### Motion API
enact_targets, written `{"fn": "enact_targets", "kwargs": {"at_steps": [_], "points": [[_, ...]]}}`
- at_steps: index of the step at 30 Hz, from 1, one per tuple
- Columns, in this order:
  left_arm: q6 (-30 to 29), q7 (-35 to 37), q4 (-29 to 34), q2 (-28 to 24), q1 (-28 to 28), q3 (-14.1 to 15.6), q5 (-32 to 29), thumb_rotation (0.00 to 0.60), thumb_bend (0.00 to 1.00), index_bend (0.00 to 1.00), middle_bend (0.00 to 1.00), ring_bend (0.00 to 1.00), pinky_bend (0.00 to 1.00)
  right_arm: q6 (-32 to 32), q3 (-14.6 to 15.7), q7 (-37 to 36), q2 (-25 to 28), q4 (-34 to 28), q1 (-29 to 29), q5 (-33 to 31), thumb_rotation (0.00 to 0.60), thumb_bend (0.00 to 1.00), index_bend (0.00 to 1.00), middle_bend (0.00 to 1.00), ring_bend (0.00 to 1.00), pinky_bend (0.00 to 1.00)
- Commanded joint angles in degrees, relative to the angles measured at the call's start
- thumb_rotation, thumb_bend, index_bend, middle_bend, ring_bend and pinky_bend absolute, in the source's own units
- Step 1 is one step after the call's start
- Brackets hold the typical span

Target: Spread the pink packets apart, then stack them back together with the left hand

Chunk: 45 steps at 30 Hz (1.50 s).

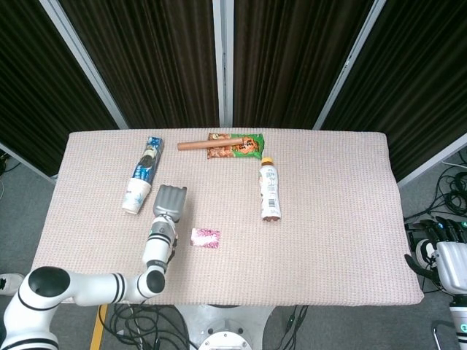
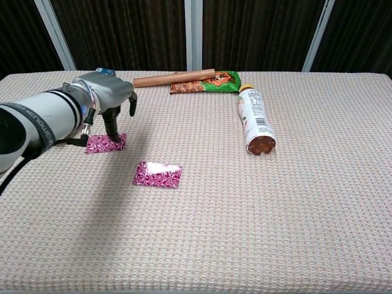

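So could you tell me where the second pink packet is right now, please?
In the chest view it lies flat under the left hand, far left: second pink packet, up-left of the other pink packet.
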<state>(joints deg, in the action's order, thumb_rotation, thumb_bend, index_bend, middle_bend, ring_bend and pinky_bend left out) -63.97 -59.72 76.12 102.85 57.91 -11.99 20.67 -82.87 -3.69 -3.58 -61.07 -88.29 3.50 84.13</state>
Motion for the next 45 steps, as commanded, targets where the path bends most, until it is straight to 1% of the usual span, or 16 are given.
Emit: {"fn": "enact_targets", "kwargs": {"at_steps": [1, 8, 12, 33, 36, 40, 45], "points": [[2.22, 0.84, -2.93, -0.02, -1.01, 0.38, -1.23, 0.600, 0.20, 0.39, 0.89, 0.86, 0.98, 0.00, 0.02, 0.13, 0.03, -0.09, -0.01, -0.02, 0.512, 0.17, 0.25, 0.21, 0.11, 0.12], [4.48, 0.86, -6.30, 1.19, -1.54, 0.43, -2.61, 0.600, 0.20, 0.39, 0.89, 0.86, 0.98, 0.02, 0.01, 0.70, 0.23, -0.58, 0.02, -0.10, 0.516, 0.16, 0.25, 0.21, 0.11, 0.12], [5.07, 0.66, -7.11, 1.64, -1.73, 0.45, -3.11, 0.600, 0.20, 0.39, 0.89, 0.86, 0.98, 0.09, 0.02, 0.91, 0.26, -0.74, 0.02, -0.22, 0.506, 0.17, 0.25, 0.21, 0.11, 0.12], [7.78, -0.75, -12.70, 4.46, -2.26, 0.04, -4.60, 0.600, 0.20, 0.39, 0.89, 0.86, 0.98, 0.44, -0.02, 1.56, 0.24, -0.89, 0.03, -0.87, 0.512, 0.17, 0.25, 0.21, 0.11, 0.12], [7.93, -0.19, -13.04, 4.82, -2.41, -0.09, -3.88, 0.600, 0.20, 0.41, 0.89, 0.86, 0.98, 0.51, -0.02, 1.60, 0.27, -0.91, 0.03, -0.96, 0.513, 0.17, 0.25, 0.21, 0.11, 0.12], [8.00, 0.71, -13.36, 5.18, -2.67, -0.11, -2.50, 0.600, 0.20, 0.47, 0.89, 0.86, 0.98, 0.50, -0.03, 1.69, 0.31, -0.97, 0.01, -1.02, 0.512, 0.17, 0.25, 0.21, 0.11, 0.12], [7.81, 1.56, -13.13, 5.24, -2.95, -0.26, -0.93, 0.600, 0.21, 0.49, 0.89, 0.86, 0.98, 0.55, 0.02, 1.71, 0.33, -1.01, -0.02, -1.03, 0.506, 0.17, 0.25, 0.21, 0.11, 0.12]]}}
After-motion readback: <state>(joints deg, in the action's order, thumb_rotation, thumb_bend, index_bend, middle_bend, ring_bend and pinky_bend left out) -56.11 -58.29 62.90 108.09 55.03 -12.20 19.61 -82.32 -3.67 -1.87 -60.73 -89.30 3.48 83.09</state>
